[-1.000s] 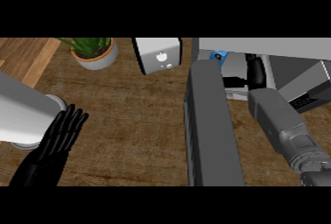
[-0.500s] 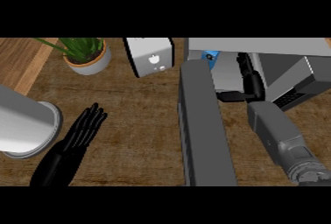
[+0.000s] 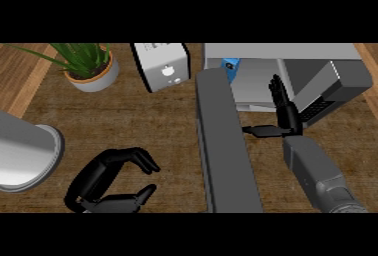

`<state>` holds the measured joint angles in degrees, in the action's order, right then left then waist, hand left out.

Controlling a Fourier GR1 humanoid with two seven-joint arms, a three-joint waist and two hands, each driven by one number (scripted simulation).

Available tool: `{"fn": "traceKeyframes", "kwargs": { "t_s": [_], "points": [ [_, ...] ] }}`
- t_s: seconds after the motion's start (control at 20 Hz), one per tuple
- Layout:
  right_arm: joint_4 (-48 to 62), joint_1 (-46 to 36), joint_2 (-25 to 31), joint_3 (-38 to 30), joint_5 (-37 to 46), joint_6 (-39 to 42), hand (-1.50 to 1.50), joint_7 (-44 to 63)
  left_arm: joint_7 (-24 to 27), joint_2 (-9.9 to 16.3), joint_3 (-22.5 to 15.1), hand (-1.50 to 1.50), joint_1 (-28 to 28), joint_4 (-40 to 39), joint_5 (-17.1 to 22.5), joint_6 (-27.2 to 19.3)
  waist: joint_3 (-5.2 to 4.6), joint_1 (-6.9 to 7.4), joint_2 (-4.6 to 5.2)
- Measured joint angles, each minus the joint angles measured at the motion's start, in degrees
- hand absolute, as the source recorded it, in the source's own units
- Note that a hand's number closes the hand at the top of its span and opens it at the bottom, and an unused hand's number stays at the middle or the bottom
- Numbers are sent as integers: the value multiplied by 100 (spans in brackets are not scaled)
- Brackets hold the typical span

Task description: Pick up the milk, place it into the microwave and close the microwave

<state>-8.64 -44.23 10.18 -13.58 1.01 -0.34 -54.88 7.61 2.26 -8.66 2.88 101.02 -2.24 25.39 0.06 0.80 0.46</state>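
I am counting one microwave sitting at the top right, with one open door standing edge-on toward me. I am seeing one milk carton, only a blue and white sliver of it showing inside the opening. One potted plant is sitting at the top left, and one white boxy appliance is standing beside it. One grey cylinder is showing at the left edge. I am counting two black hands: one left hand and one right hand.
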Motion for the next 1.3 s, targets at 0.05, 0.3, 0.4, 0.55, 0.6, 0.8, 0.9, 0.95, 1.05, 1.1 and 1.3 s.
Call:
{"fn": "traceKeyframes", "kwargs": {
  "t_s": [0.05, 0.3, 0.4, 0.55, 0.6, 0.8, 0.9, 0.95, 1.05, 1.1, 1.3],
  "points": [
    [-102, 97, -10, 37, 10, 59, -150, -21, 27, 2, -16, 150, -63, -132, -38, 16, -1, -29, -12],
    [-749, 736, 23, 224, 14, 336, -150, -14, 181, -110, -217, 150, -289, -670, -381, -130, -8, -126, -56],
    [-1064, 1024, 22, 298, 2, 390, -150, 39, 284, -109, -303, 150, -412, -915, -609, -256, -10, -158, -67],
    [-1462, 1340, 30, 402, -9, 509, -150, 107, 293, -120, -506, 150, -689, -1375, -866, -191, -13, -210, -76],
    [-1645, 1441, 16, 436, -25, 536, -150, 163, 291, -142, -620, 150, -760, -1521, -942, -217, -15, -229, -81],
    [-2538, 2148, 128, 605, -67, 738, -150, 292, 414, -193, -1005, 150, -969, -2081, -1082, -347, -19, -293, -94],
    [-3105, 2496, 204, 669, -136, 872, -150, 446, 455, -205, -1244, 150, -1096, -2326, -1041, -489, -19, -325, -97],
    [-3424, 2676, 224, 694, -184, 917, -150, 544, 492, -206, -1306, 150, -1175, -2468, -966, -500, -19, -327, -96],
    [-3969, 3048, 291, 711, -287, 1017, -150, 682, 587, -198, -1612, 150, -1270, -2687, -847, -694, -22, -360, -99],
    [-4283, 3218, 322, 715, -356, 1058, -150, 815, 607, -198, -1788, 150, -1269, -2738, -797, -761, -23, -366, -101],
    [-5380, 3915, 425, 708, -570, 1153, -150, 1167, 666, -192, -2624, 150, -1499, -3104, -673, -1305, -23, -367, -88]
  ]
}}
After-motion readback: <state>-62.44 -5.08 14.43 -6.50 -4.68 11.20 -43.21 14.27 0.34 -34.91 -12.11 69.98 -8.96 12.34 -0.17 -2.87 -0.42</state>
